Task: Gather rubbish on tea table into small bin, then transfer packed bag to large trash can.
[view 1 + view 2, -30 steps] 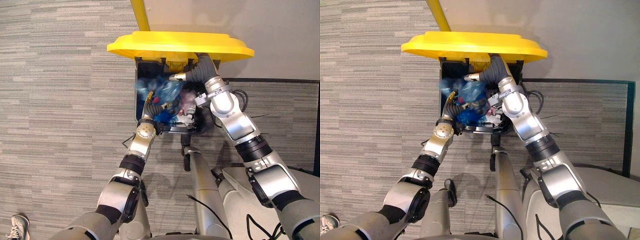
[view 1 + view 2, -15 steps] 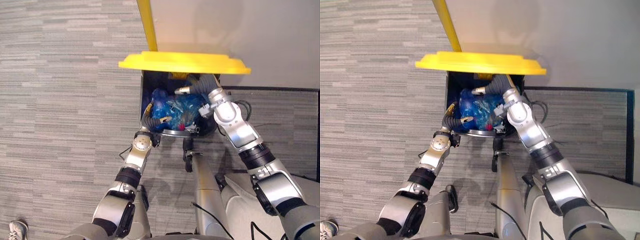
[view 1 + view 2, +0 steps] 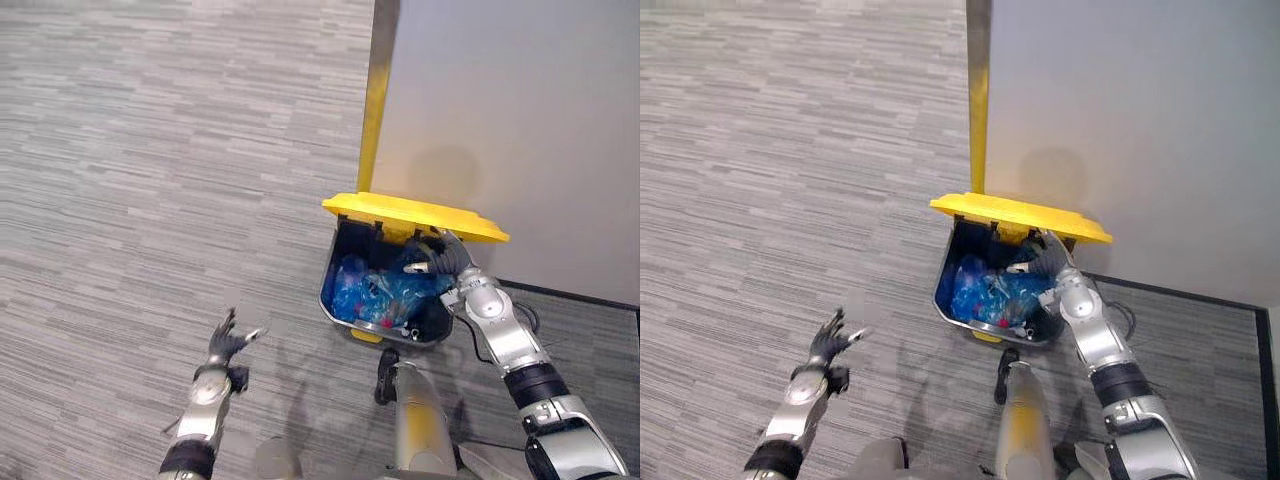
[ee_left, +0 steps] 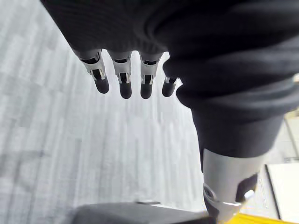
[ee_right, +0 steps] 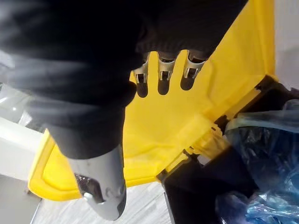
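against the plain wall (image 3: 520, 120) stands the large trash can (image 3: 335, 280), a dark boxy tub, its glossy yellow lid (image 3: 410, 215) tipped up, seemingly propped by the right robot hand (image 3: 432, 258), fingers straight, so the crinkly blue bag (image 3: 385, 290) rests inside; the left robot hand (image 3: 225, 340) hangs spread and empty over ribbed carpet (image 3: 120, 200)

- I can read no text, label, number or sign anywhere from here.
- Nothing legible stands on the large trash can (image 3: 334, 290), on its yellow lid (image 3: 415, 215), or on the blue bag (image 3: 385, 292) inside it.
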Robot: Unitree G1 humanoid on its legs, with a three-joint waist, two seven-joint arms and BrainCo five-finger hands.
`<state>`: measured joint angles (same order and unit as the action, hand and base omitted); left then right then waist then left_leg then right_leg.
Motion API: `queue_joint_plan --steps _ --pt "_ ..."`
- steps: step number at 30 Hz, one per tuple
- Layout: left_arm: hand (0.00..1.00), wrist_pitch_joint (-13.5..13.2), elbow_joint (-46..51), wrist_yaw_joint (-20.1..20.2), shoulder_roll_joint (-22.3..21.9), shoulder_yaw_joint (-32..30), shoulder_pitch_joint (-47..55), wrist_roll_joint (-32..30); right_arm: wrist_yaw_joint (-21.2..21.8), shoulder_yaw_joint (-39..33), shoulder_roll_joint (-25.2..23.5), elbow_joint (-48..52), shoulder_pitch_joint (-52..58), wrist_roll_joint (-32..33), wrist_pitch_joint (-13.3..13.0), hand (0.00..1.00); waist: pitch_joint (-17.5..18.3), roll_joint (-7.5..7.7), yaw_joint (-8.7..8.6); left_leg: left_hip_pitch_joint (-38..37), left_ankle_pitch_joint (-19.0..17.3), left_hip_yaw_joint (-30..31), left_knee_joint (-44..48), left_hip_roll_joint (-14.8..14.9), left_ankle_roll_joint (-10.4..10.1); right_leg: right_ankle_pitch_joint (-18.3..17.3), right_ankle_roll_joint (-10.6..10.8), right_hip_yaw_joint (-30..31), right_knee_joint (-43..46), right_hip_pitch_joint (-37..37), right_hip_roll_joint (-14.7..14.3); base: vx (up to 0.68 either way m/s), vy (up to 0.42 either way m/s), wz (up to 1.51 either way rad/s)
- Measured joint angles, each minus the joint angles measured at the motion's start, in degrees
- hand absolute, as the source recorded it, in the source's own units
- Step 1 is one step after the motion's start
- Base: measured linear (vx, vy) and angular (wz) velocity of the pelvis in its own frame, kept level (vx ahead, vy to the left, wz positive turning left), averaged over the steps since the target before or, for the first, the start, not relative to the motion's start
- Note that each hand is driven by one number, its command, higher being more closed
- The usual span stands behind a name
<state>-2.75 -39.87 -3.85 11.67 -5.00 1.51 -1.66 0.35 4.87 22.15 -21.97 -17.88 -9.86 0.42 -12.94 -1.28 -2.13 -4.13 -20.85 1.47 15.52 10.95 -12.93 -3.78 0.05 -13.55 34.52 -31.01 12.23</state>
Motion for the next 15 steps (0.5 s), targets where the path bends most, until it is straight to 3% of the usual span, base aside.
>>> queue_joint_plan --steps 5,7,8,9,10,11,12,13,14,15 --pt "0.0 0.1 -5.3 1.5 -0.1 -0.2 3.6 -2.7 0.6 -2.1 -3.3 -2.6 5.2 0.1 0.0 0.0 0.6 1.29 -0.22 -5.5 0.5 -2.4 -3.3 -1.6 1.1 2.8 1.1 2.1 -3.5 3.8 -1.4 -0.08 0.056 -0.35" --pt "0.0 0.1 -5.7 1.7 0.0 -0.5 4.7 -3.1 1.1 -2.1 -5.2 -4.9 7.8 0.4 -0.1 0.0 0.5 2.58 -0.09 -6.5 -0.1 -3.4 -2.8 -3.8 2.9 8.3 1.7 2.3 -6.6 4.2 -1.3 -0.21 0.149 -0.81" --pt "0.0 0.1 -5.8 1.8 -0.3 -0.9 4.8 -3.0 1.1 -2.1 -6.3 -6.5 9.9 0.9 -0.1 0.0 0.2 3.87 -0.27 -5.8 0.6 -3.7 -0.8 -5.9 4.7 14.1 5.8 2.3 -10.2 4.3 -0.9 -0.29 0.17 -1.06" --pt "0.0 0.0 -5.7 2.0 -1.0 -1.7 5.1 -3.0 1.1 -2.2 -6.9 -7.6 10.9 1.2 -0.1 0.0 0.2 2.87 0.17 -4.5 1.8 -6.4 -0.3 -5.0 6.8 19.6 11.1 2.6 -14.3 4.3 -2.1 -0.3 0.155 -0.97" --pt "0.0 -0.1 -5.8 2.1 -1.7 -2.6 5.2 -3.0 1.1 -2.6 -7.5 -8.2 11.8 1.4 -0.2 0.0 -0.1 2.53 -0.46 -4.1 1.8 -7.4 -0.5 -5.0 6.9 16.3 9.1 2.2 -7.6 2.9 -1.3 -0.3 0.1 -0.59" --pt "0.0 0.1 -6.4 2.2 -1.9 -2.6 4.9 -3.0 1.0 -4.5 -8.8 -9.3 14.6 1.4 -0.2 0.0 -0.1 3.17 -1.41 -3.8 2.2 -8.2 -1.0 -5.2 7.3 8.1 4.4 2.6 4.2 1.7 -0.3 -0.27 0.058 -0.04" --pt "0.0 0.3 -6.8 2.1 -2.1 -2.6 5.2 -2.9 0.9 -7.3 -11.2 -12.0 18.9 1.4 0.1 0.0 0.4 3.65 -2.04 -3.7 3.3 -9.5 -2.3 -4.9 7.3 0.8 2.7 3.6 16.8 3.0 0.0 -0.26 0.027 -0.07" --pt "0.0 0.6 -6.7 2.1 -2.4 -2.4 5.6 -2.9 0.9 -8.8 -12.6 -13.3 21.7 1.4 0.1 0.0 1.1 4.28 -1.81 -3.3 4.4 -10.6 -3.2 -5.0 7.2 -2.0 2.8 3.8 21.5 5.1 -0.1 -0.18 -0.017 -0.19" --pt "0.0 0.7 -6.5 2.1 -2.7 -2.3 5.9 -2.8 0.8 -9.5 -13.2 -13.5 22.9 1.6 0.2 0.0 1.5 4.59 -1.52 -2.5 5.0 -11.2 -3.1 -5.0 7.1 -2.5 2.7 4.1 22.5 6.3 -0.1 -0.14 -0.06 -0.54" --pt "0.0 1.2 -6.2 1.9 -3.3 -2.4 6.4 -2.3 0.0 -10.8 -14.3 -13.6 24.3 2.8 0.1 0.0 2.5 5.81 -1.22 0.5 5.7 -12.6 -1.7 -4.6 6.7 -4.0 3.2 4.8 19.6 9.1 -0.2 -0.16 -0.074 -0.75"
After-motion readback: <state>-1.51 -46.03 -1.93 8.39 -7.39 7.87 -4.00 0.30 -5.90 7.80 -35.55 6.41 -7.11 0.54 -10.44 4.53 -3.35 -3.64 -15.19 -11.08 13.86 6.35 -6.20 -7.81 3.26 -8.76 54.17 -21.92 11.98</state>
